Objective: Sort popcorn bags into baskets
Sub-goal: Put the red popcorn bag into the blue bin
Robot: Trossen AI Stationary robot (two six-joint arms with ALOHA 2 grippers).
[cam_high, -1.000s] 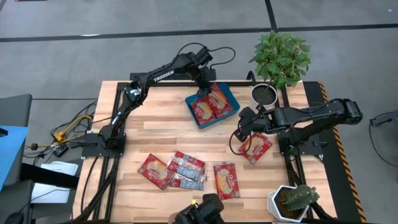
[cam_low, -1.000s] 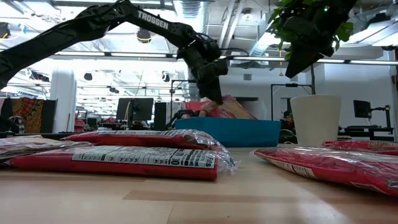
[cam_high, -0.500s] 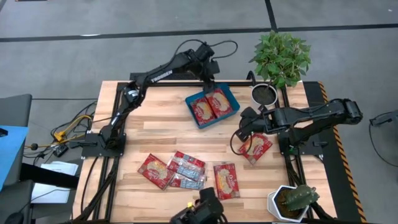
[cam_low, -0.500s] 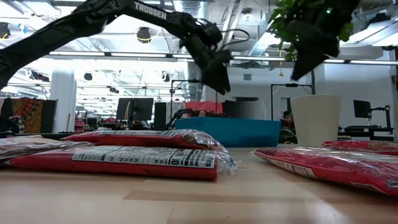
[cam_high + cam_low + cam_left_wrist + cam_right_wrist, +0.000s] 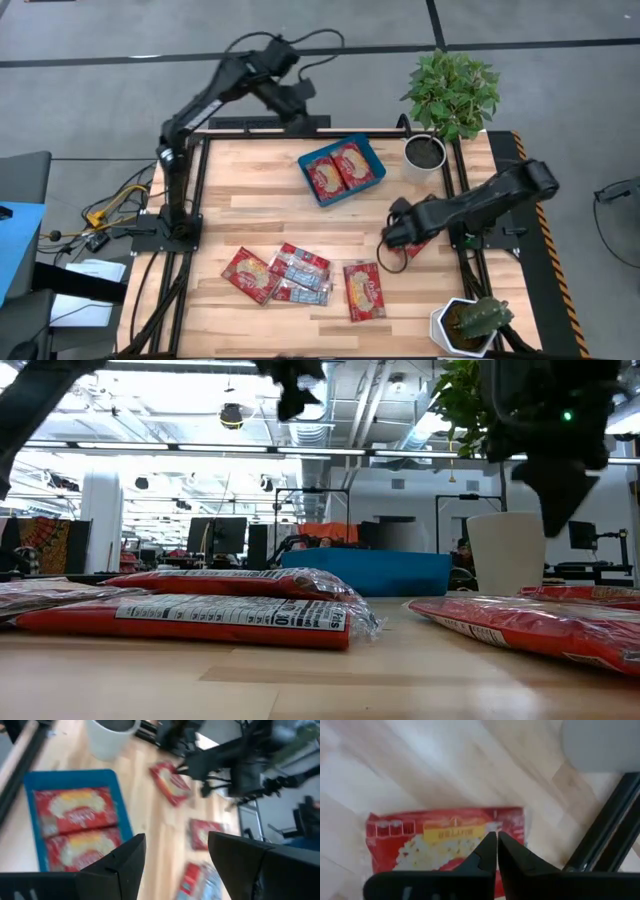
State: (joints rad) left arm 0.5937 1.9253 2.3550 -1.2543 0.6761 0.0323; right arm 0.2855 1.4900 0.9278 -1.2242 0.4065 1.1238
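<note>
The teal basket [image 5: 372, 153] sits at the table's far middle with two red popcorn bags [image 5: 342, 170] lying flat in it side by side; the left wrist view shows the same basket [image 5: 122, 817] and bags [image 5: 75, 812]. My left gripper [image 5: 298, 92] is raised high beyond the table's far edge, open [image 5: 175, 865] and empty. My right gripper [image 5: 392, 235] hangs shut [image 5: 495, 840] above a red bag [image 5: 420, 240] that lies flat on the right of the table [image 5: 445, 837]. In the low view the right gripper [image 5: 560, 525] is clear of the tabletop.
Near the table's near edge lie a red bag [image 5: 250, 275], silvery-blue bags [image 5: 300, 270] and another red bag [image 5: 364, 290]. A white pot with a leafy plant [image 5: 425, 152] stands right of the basket. A cactus pot [image 5: 465, 325] stands at the near right corner.
My left gripper has risen from the basket and swung back past the table's far edge, toward the left. The bag that stood tilted in the basket now lies flat beside the other. My right gripper has moved toward the near edge, over the red bag on the right.
</note>
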